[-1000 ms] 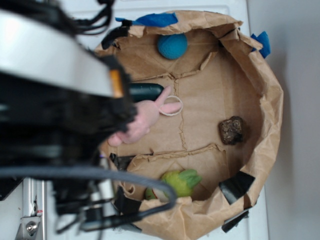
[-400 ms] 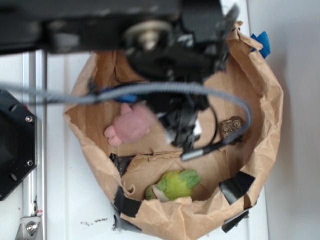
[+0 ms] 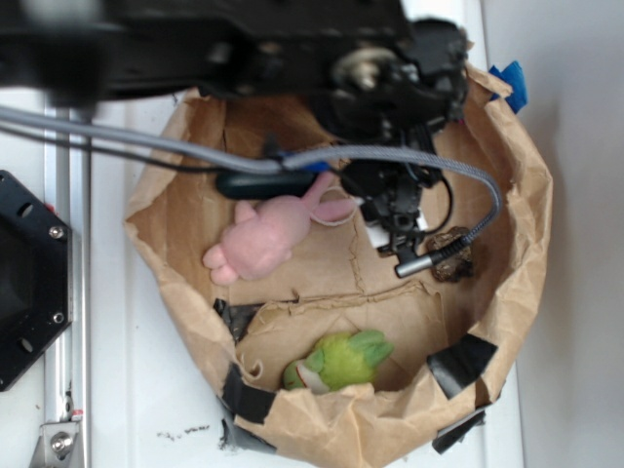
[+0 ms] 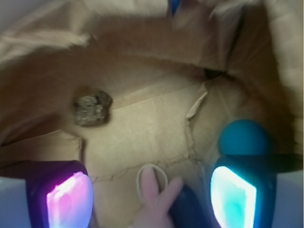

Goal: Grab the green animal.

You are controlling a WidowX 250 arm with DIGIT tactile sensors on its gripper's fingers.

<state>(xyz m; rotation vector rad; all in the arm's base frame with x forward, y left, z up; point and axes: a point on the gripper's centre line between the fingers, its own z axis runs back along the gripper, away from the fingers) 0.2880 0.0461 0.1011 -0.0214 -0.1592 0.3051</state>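
Observation:
The green animal [image 3: 340, 360] is a lime-green plush with darker leaf ears. It lies in the near flap pocket of the brown paper bag [image 3: 517, 244], low in the exterior view. It does not show in the wrist view. My gripper [image 3: 395, 210] hangs over the bag's middle, well above and away from the green animal. In the wrist view my gripper [image 4: 151, 197] is open and empty, its jaws wide apart. The pink bunny's ears [image 4: 159, 192] lie between and below them.
A pink plush bunny [image 3: 268, 237] lies mid-bag beside a dark object [image 3: 263, 183]. A brown rock-like lump [image 4: 93, 108] sits at the bag's right in the exterior view [image 3: 456, 265]. A teal-blue ball [image 4: 244, 137] is by the right finger. Black tape patches [image 3: 460, 363] mark the bag.
My arm has swung across the bag from the left side to over its middle and right. The toys have not moved.

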